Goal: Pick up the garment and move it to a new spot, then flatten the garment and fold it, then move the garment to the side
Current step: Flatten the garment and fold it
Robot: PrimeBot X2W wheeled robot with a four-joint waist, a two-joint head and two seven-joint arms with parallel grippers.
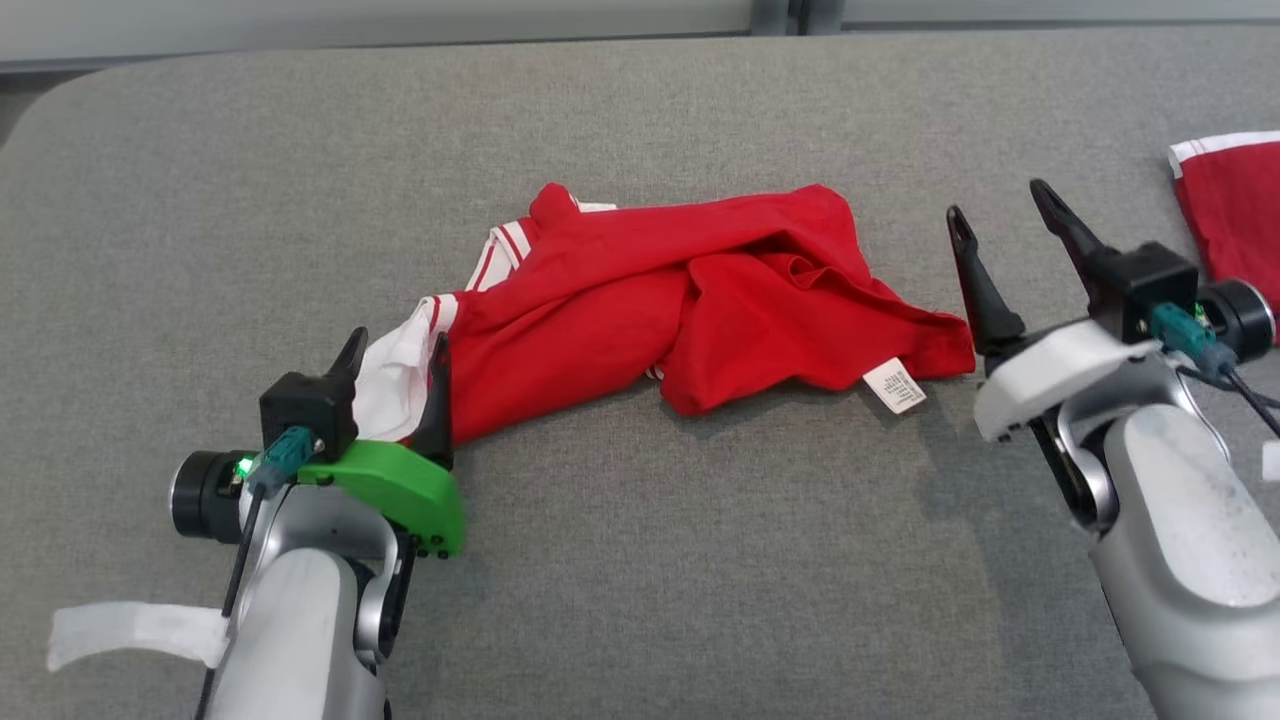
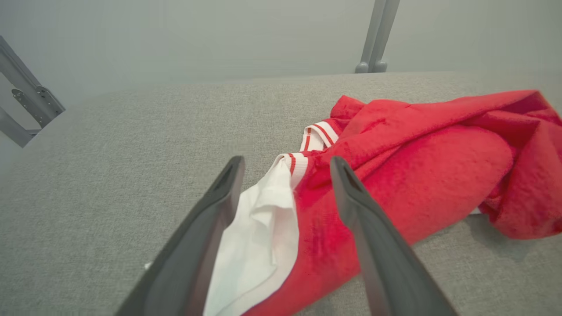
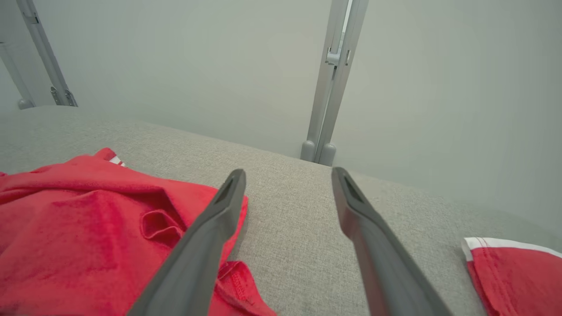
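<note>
Nearest to me, a strip of white tape [image 1: 130, 630] hangs off my left forearm, above the grey woven fabric surface [image 1: 640, 560]. The cover is even in colour and shows no stains where I can see it. Its far left corner is rounded.

My left pincer [image 1: 398, 345] [image 2: 286, 161] stands wide and holds nothing. Its two fingers straddle the near-left end of the red garment [image 1: 700, 290] [image 2: 417, 166] [image 3: 79, 219], with the white panel [image 1: 395, 375] [image 2: 263, 237] and a strip of red cloth lying between them. I cannot tell whether the fingers touch the cloth.

My right pincer [image 1: 1000, 202] [image 3: 288, 172] is also wide and empty. It sits just beside the garment's right end, over bare surface.

The garment lies crumpled in the middle of the surface, running from near left to right. White cuffs with red stripes [image 1: 505, 250] [image 2: 318, 136] show at its far left. A white care label [image 1: 895, 387] sticks out at its near right edge.

A second red piece with white trim [image 1: 1235, 215] [image 3: 513, 272] lies flat at the far right, well apart from the garment.

Beyond the far edge stands a plain pale wall [image 2: 219, 35]. A grey metal upright [image 2: 375, 35] [image 3: 333, 87] rises against it. A hinged grey bracket [image 2: 26, 96] is at the far left.
</note>
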